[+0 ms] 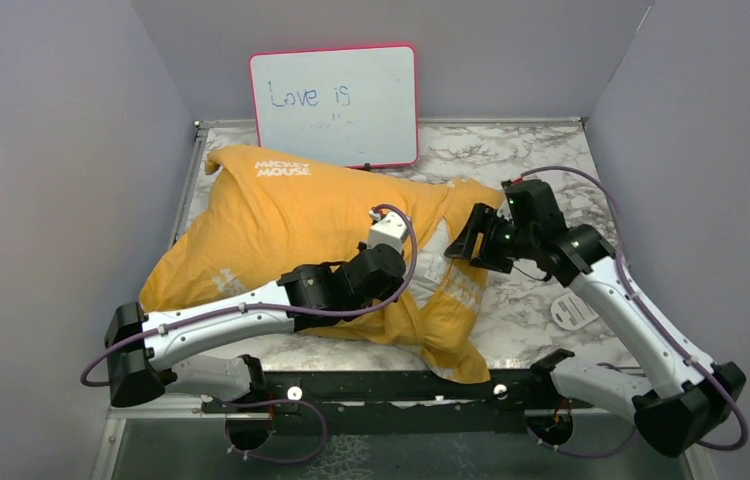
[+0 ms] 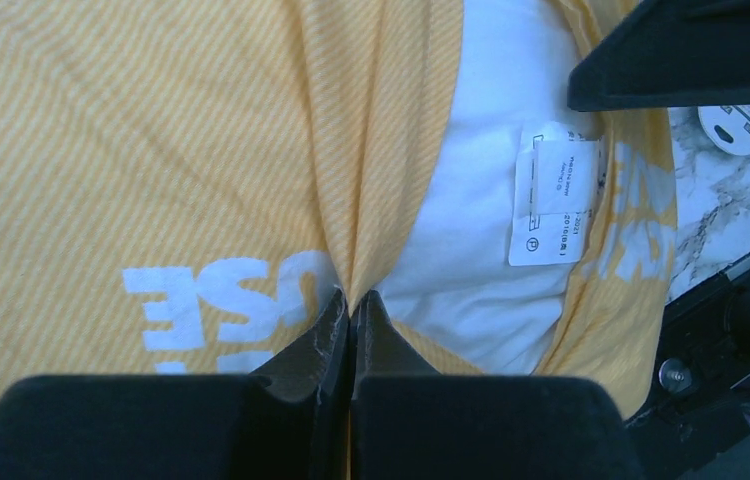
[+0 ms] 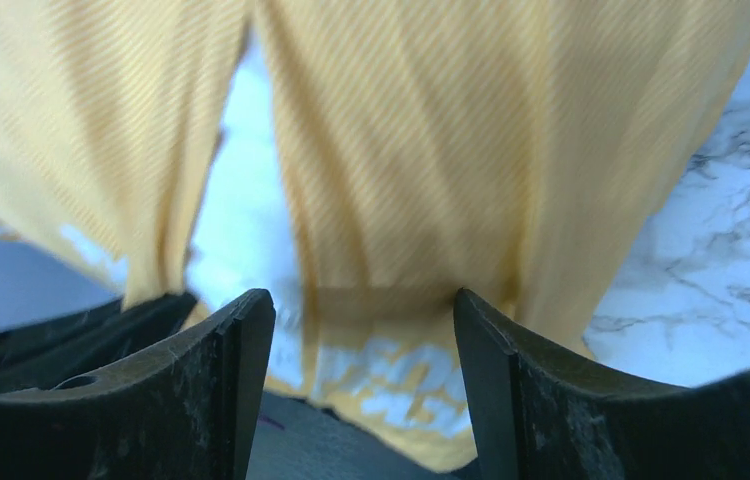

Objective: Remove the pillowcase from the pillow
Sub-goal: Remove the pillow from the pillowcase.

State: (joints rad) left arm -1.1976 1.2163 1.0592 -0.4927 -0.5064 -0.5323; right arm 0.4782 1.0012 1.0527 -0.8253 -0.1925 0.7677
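The yellow-orange pillowcase (image 1: 281,225) with white "Mickey Mouse" lettering covers the pillow on the left half of the table. At its open end the white pillow (image 2: 486,230) shows, with a small white tag (image 2: 551,195). My left gripper (image 1: 417,272) (image 2: 351,298) is shut on a pinched fold of the pillowcase (image 2: 201,150) at the edge of that opening. My right gripper (image 1: 461,240) (image 3: 359,310) stands open just right of the opening. A band of pillowcase (image 3: 391,170) hangs right at its fingertips, and a strip of pillow (image 3: 236,200) shows to the left of that band.
A pink-framed whiteboard (image 1: 334,105) leans on the back wall. A small white slotted disc (image 1: 573,312) (image 2: 741,120) lies on the marble table (image 1: 551,170) by the right arm. Grey walls close in the left, back and right sides. A black rail (image 1: 401,385) runs along the near edge.
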